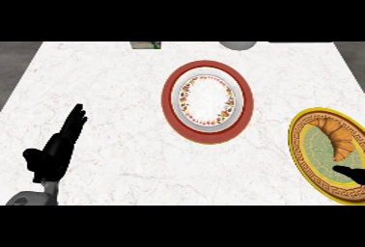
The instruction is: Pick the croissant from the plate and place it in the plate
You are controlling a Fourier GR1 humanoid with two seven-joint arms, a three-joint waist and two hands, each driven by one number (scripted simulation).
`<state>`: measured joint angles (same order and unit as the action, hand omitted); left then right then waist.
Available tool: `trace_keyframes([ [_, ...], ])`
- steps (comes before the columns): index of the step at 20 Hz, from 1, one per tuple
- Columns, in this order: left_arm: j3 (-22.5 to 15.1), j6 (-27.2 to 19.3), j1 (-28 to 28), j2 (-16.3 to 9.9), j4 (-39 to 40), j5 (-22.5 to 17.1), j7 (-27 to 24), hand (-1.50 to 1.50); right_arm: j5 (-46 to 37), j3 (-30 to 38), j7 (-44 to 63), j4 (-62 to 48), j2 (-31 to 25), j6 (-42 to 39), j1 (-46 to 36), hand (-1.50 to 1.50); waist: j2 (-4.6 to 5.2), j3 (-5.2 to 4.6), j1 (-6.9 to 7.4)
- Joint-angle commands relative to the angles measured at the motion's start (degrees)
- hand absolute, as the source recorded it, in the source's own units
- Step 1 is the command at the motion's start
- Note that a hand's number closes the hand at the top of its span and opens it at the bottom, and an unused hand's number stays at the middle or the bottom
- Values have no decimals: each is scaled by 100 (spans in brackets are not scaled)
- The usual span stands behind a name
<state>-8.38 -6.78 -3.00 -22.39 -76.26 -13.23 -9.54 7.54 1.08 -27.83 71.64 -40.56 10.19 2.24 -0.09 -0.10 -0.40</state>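
Lying lengthwise up the yellow plate (305,166), the croissant (336,137) sits just beyond the right hand (352,173), whose fingers cannot be made out; the left hand (58,147) rests open far off.

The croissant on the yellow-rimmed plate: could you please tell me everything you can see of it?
The croissant is golden-orange with darker ridges across its back, curved and tapering to a point at its lower end. It lies flat on the yellow-rimmed plate, on the green centre towards the plate's upper part, at the counter's right side. Nothing grips it: the right hand shows only as a dark shape just below its lower tip, not touching it.
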Motion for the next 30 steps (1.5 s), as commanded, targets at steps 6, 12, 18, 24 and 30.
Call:
trace_keyframes([
  [6,-2,-37,97,102,-325,108,163,0,-925,-518,1894,303,-1008,-572,-39,-150,4,6,87],
  [12,204,195,-404,262,414,215,80,0,-1354,-565,2292,22,-837,-951,-275,-150,24,10,51],
  [18,300,347,-79,279,330,397,-172,0,-1841,-584,3078,492,-896,-1261,-121,-150,8,7,27],
  [24,378,323,1,533,46,610,35,0,-2448,-427,2632,-703,-407,-1642,-801,-150,10,11,52],
  [30,656,636,-89,502,265,659,-12,0,-3093,-379,2514,-1873,144,-1626,-1785,-150,21,12,88],
])
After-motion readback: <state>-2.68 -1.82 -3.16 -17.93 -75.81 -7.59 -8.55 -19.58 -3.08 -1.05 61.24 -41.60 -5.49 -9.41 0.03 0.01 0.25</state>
